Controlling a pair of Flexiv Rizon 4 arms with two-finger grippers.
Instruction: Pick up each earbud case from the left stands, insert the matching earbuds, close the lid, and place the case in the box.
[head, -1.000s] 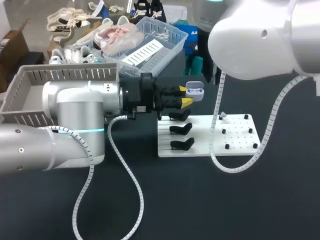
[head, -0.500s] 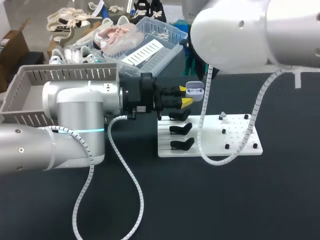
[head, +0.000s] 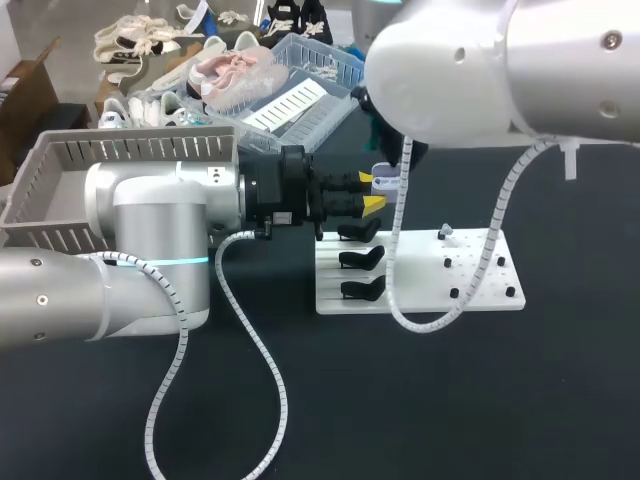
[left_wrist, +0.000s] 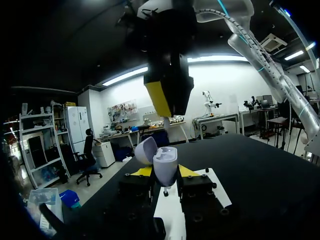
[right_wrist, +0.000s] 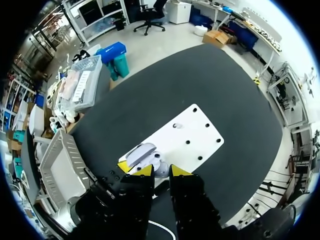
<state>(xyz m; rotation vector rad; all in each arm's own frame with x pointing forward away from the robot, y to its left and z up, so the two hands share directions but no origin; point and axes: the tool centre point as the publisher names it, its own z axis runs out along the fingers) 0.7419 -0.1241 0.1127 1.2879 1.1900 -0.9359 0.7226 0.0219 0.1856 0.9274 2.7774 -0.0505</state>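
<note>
Clamping by left gripper (left_wrist: 164, 173) holds pale lilac plastic earbud case (left_wrist: 165, 162), just above centre in head view, lid open for loading; right gripper (right_wrist: 160, 171) hovers over it, finger state indeterminate

Robotics lab, going by the bench setup. Two big white robot arms, left arm (head: 150, 240) & right arm (head: 480, 60), w/ ribbed cable conduit (head: 270, 370) looping off them, reach over a matte black table (head: 500, 400). On it: white fixture board (head: 480, 275) w/ small black pegs (head: 454, 293) & moulded black stands (head: 365, 288), plus a slotted grey box (head: 130, 150). All test-rig gear.
</note>
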